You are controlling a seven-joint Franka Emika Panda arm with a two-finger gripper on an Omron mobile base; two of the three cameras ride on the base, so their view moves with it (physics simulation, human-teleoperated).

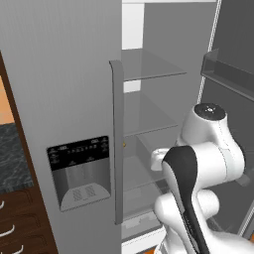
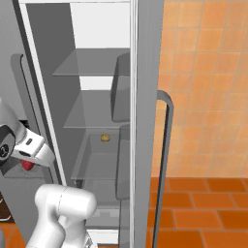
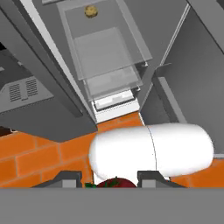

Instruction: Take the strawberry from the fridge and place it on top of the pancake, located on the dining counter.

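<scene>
The gripper [image 3: 112, 180] is closed narrow on the strawberry [image 3: 114, 183], which sits between the two dark finger tips at the bottom of the hand view; the red fruit shows there with a bit of green at its left side. In the right base view the same red spot [image 2: 28, 165] hangs under the white hand [image 2: 30, 147], at the left edge of the picture, outside the fridge [image 1: 64, 99] and in front of its closed door. So the fruit is already out of the fridge and is carried in the air — nothing supports it except the fingers.

The tight pinch seems reasonable, because the berry is much smaller than the gripper and would slip out of a loose hold. The arm is folded close to the base, I think in order to pass clear of the open door [image 2: 145, 121] and its handle [image 2: 164, 160].

On the direction of the berry: the green part seems to point sideways in the hand view, so its long axis probably lies across the fingers, but most of it is hidden and I cannot tell this surely.

Inside, near the back edge of a glass shelf [image 2: 99, 155], lies a small yellowish item [image 2: 105, 138] — it is probably the pancake. The carrying to the pancake is not yet done.
</scene>
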